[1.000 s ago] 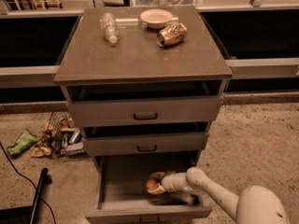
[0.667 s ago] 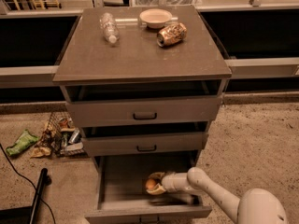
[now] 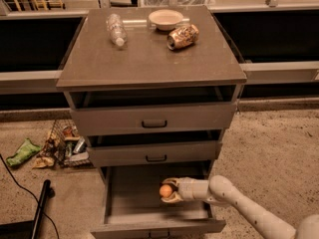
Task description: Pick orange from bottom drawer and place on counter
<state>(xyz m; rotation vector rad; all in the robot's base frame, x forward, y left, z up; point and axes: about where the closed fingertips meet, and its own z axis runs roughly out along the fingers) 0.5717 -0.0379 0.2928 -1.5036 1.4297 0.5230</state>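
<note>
Your gripper [image 3: 164, 190] is down inside the open grey-brown bottom drawer [image 3: 130, 199], towards its right side, closed around the small round orange fruit [image 3: 166, 190], well below the grey-brown cabinet-top surface [image 3: 149, 59].

We are seeing a clear bottle [image 3: 116, 30] lying flat near a pale bowl [image 3: 166, 19] and a crushed can [image 3: 183, 36]; litter [image 3: 22, 152] is lying around a wire basket [image 3: 67, 142] on the floor [image 3: 279, 148].

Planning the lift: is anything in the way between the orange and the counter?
The tool grips the orange in the bottom drawer. The middle drawer and top drawer are shut below the counter.
</note>
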